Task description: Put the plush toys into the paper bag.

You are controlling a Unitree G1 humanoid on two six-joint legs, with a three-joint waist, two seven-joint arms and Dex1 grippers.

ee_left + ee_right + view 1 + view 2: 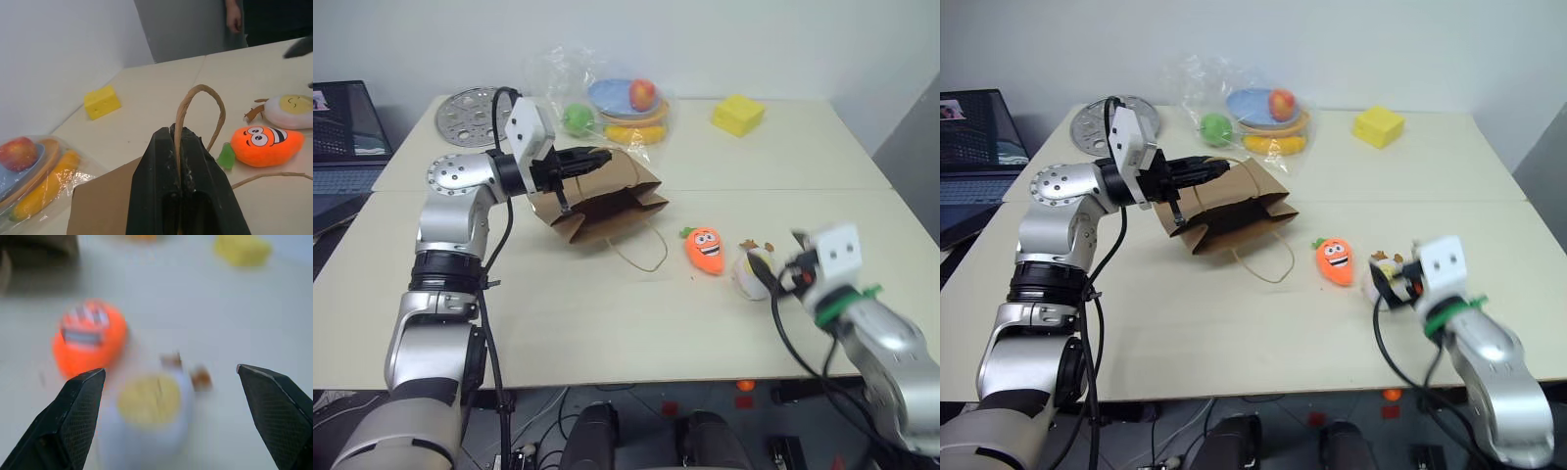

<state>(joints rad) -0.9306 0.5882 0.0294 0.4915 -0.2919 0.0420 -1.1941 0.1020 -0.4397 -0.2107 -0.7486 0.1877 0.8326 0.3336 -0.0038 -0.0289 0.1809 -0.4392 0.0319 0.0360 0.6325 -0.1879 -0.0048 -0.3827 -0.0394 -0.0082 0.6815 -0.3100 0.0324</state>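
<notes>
1. From the head views I see a pale table against a white wall; a laptop stands at the far left, a metal disc, wrapped fruit and a yellow block lie at the back; the paper bag lies tilted at the middle with its mouth toward me; the carrot toy and the egg toy lie on the table to its right, just beside each other, both outside the bag.
2. From the left wrist view, the left gripper is clamped on one bag handle; a person's hand shows behind the table.
3. From the right wrist view, the right gripper is spread wide and holds nothing; the egg toy lies between its fingers, the carrot just beside.
</notes>
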